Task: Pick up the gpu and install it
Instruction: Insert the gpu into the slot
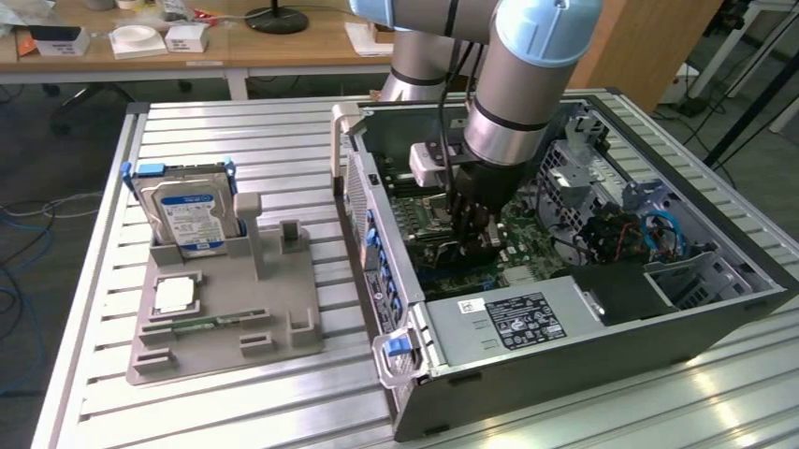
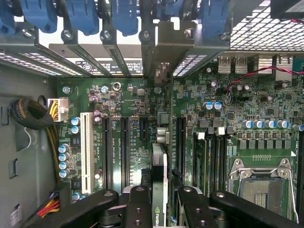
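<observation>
- You are letting go of the gpu [image 2: 159, 190], fingers opening on both of its faces, down inside the open computer case [image 1: 699, 318].
- The card is standing in its slot on the motherboard [image 2: 128, 102], its metal bracket toward the rear slot openings.
- Be leaving it upright and in line with the long black slot [image 2: 181, 147]; any tilt is likely to loosen it.

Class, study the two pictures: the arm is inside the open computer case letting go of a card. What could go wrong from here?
1. The gpu, held edge-on by the gripper, may miss its slot and strike the motherboard beside it.
2. The gripper may catch on its way out on the blue clips at the case wall.
3. The card may tilt or slip between the fingers if it meets resistance.
</observation>
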`<state>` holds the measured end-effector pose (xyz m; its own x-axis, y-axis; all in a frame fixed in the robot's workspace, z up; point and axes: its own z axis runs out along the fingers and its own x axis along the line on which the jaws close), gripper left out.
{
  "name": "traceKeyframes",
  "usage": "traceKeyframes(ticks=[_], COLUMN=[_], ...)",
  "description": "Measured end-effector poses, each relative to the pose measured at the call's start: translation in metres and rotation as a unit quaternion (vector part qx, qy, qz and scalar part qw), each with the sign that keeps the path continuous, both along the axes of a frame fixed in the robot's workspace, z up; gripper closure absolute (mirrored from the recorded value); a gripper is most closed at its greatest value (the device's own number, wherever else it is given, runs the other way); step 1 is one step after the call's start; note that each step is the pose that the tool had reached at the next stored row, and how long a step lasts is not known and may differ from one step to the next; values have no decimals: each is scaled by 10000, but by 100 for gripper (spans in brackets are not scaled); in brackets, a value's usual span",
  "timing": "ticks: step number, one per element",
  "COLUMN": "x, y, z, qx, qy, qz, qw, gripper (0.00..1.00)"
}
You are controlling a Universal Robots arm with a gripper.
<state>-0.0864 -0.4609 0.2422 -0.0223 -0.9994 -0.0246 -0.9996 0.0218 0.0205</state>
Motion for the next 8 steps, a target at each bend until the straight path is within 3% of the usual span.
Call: traceKeyframes(ticks=[4, 7, 8], x=[-3, -1, 0], y=[1, -1, -1], z=[7, 23, 38], qx=[1, -3, -1], qy=[0, 1, 0], qz=[-4, 0, 0], qw=[10000, 10000, 10000], gripper=[73, 60, 60])
